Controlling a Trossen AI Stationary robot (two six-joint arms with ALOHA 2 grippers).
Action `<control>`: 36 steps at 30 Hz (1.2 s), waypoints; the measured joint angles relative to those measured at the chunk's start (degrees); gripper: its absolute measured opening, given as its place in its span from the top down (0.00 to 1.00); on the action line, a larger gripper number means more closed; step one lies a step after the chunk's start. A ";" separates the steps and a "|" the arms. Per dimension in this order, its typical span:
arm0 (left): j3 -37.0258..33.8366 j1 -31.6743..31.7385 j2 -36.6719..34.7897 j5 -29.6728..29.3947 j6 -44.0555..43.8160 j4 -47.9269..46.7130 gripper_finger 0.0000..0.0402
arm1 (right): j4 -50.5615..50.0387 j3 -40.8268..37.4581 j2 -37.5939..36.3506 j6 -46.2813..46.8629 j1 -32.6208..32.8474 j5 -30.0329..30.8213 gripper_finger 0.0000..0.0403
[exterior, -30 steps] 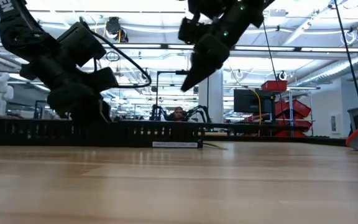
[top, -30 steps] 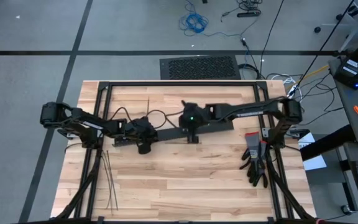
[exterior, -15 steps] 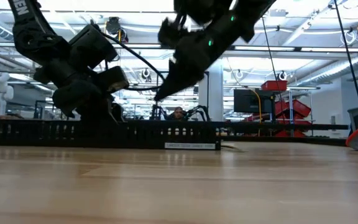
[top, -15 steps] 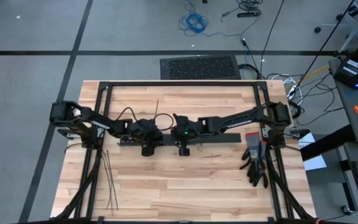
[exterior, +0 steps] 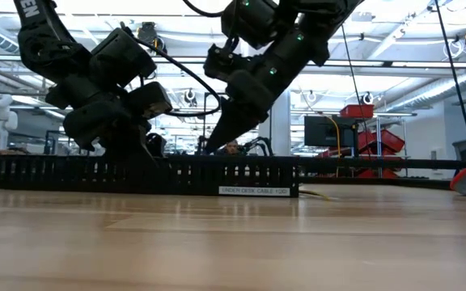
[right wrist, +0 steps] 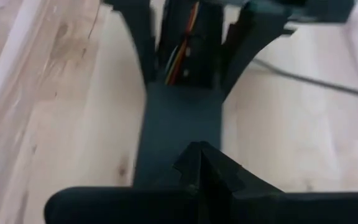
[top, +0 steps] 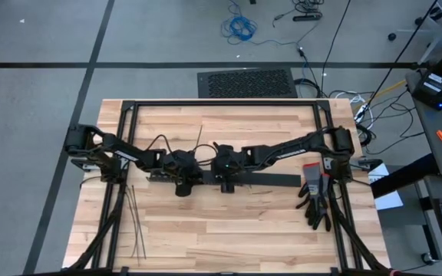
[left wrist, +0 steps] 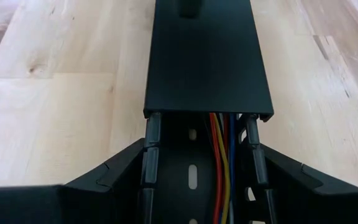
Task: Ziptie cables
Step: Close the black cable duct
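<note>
A long black slotted duct (top: 275,179) lies across the middle of the table, with a flat black cover (left wrist: 204,62) over most of it. The cables (left wrist: 221,162), thin red, orange, yellow and blue wires, lie inside its uncovered end and also show in the right wrist view (right wrist: 182,59). My left gripper (left wrist: 201,149) is at that uncovered end, with a finger on either side. My right gripper (right wrist: 199,155) is shut and stands on the cover just to the right (top: 226,185). Several zipties (top: 133,222) lie flat near the table's front left. My left gripper holds the duct's uncovered end between its two fingers, one against each slotted side wall (left wrist: 149,155). The fingers slant down from the table's left and lie along the duct. The duct rests flat on the table. My right gripper sets its shut fingertips (right wrist: 194,165) on the top of the cover (right wrist: 173,124), slanting down from the table's right. The low view shows the tips (exterior: 210,148) at the height of the duct's top edge.
A pair of dark gloves (top: 315,201) lies at the table's right side. A black frame (top: 221,103) runs round the table's far edge and sides. Bare wood lies in front of the duct.
My right gripper has come down and toward the table's left, onto the duct's cover. My left gripper has shifted a little toward the table's right. The duct has slid the same way, staying flat.
</note>
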 joint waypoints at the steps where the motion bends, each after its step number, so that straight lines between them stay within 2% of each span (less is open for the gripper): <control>1: 0.00 0.00 0.00 -0.02 -0.02 0.02 0.39 | -0.57 0.00 0.00 0.34 0.21 -0.01 1.00; 10: 0.00 0.05 0.00 -2.41 -0.06 0.33 0.39 | -1.44 0.02 0.36 2.57 0.89 -0.01 1.00; 28: -0.02 0.24 0.00 -2.58 0.03 0.79 0.39 | 0.48 -0.26 2.36 3.66 0.30 -0.20 1.00; 36: -0.13 0.24 0.00 -3.06 0.16 1.60 0.39 | 3.39 -0.47 2.59 3.11 -1.54 -4.18 1.00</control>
